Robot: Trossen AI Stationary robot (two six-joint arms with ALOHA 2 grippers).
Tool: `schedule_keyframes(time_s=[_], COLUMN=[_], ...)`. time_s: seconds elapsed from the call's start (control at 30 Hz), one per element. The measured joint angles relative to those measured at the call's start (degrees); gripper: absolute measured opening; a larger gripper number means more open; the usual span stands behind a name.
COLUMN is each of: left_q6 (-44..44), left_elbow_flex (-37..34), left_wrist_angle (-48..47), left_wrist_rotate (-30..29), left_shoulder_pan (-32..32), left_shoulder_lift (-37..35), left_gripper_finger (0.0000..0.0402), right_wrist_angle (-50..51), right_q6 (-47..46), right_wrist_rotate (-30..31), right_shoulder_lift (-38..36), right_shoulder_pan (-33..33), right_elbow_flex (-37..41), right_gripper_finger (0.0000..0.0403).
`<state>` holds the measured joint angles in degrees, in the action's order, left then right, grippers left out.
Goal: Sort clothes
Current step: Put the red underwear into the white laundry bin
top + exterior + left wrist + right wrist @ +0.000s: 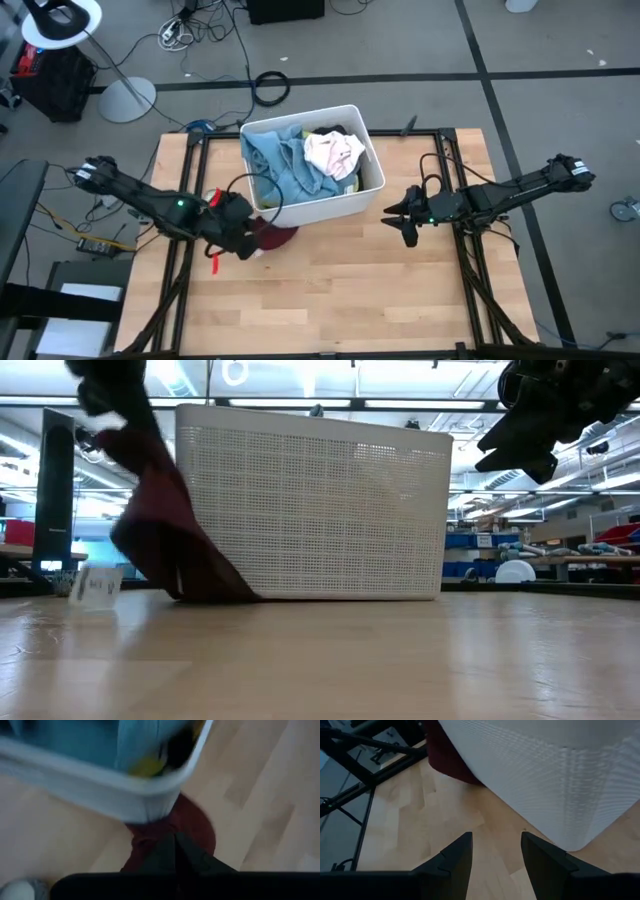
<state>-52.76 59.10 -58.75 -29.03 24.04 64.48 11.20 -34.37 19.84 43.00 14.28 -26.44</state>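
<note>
A white bin [335, 206] stands at the table's far middle, holding light blue [285, 160] and pale pink [333, 152] clothes. A maroon garment [277, 236] hangs against the bin's near left corner, and my left gripper [243, 240] is shut on it. In the low view the garment [165, 540] drapes down to the table in front of the bin [320, 510]. My right gripper [400, 216] hovers open to the right of the bin, with nothing between its fingers [460, 852]. My left gripper pinches the maroon garment's upper part [165, 837] between its two shut fingers, which slant down from the table's left. One layer or several, I cannot tell. The cloth hangs below the fingers, and its lower end [205, 590] rests on the table by the bin's wall.
Black frame rails [185, 260] [470, 270] run along the table's left and right sides. Bare wood [340, 290] lies between them, toward the near edge. A small white tag [95, 585] shows at table height on the left of the low view.
</note>
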Motion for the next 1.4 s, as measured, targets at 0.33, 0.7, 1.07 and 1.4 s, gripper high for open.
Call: schedule_keyframes(time_s=[0.33, 0.7, 1.07, 1.4], left_q6=[7.6, 14.1, 28.0, 44.7], left_elbow_flex=[10.8, 20.9, 24.9, 25.3], left_wrist_angle=[-0.7, 0.7, 9.5, 28.9], left_wrist_rotate=[-6.7, -13.6, -16.3, -11.8], left_shoulder_pan=[0.0, -0.1, -6.1, -17.7], left_shoulder_lift=[0.0, 0.2, 0.4, 0.6], left_gripper_finger=[0.0000, 0.0000, 0.0000, 0.0000], right_wrist_angle=[0.0, 0.0, 0.0, 0.0], right_q6=[0.0, 0.0, 0.0, 0.0], right_wrist_rotate=[0.0, 0.0, 0.0, 0.0], right_shoulder_lift=[0.0, 0.0, 0.0, 0.0], right_shoulder_pan=[0.0, 0.0, 0.0, 0.0], right_elbow_flex=[0.0, 0.0, 0.0, 0.0], right_gripper_finger=[0.0171, 0.0171, 0.0171, 0.0171])
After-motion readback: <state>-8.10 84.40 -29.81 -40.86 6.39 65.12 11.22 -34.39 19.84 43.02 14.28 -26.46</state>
